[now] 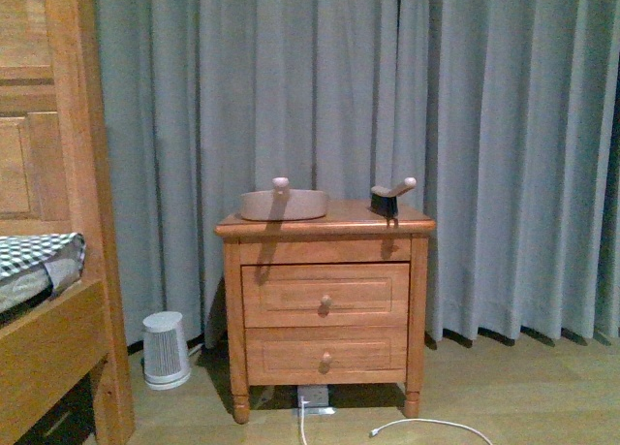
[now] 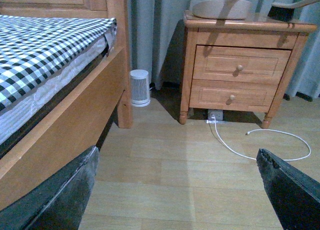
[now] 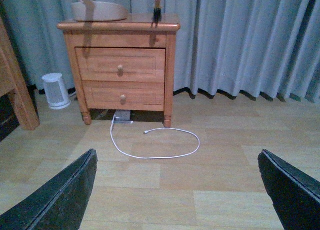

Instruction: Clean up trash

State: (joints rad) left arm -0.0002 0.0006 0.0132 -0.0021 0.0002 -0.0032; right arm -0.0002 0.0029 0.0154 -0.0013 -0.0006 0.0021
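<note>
My left tool point(image 2: 176, 151) and my right tool point(image 3: 176, 152) both hang low over the wooden floor with their fingers wide apart and nothing between them. I judge that is because I am only facing the job and have not yet reached for anything. The nightstand point(image 1: 325, 230) stands against the curtain, and on its top surface the beige dustpan point(image 1: 284, 205) lies flat with its handle raised. The brush point(image 1: 387, 198) rests on its bristles to the right, handle slanting up. I take both handles to be left standing for an easy grip. The paper ball I am to clear shows in none of my views, so I cannot tell where it lies or which way it points. A crumpled ball would hardly have a long axis anyway.
</note>
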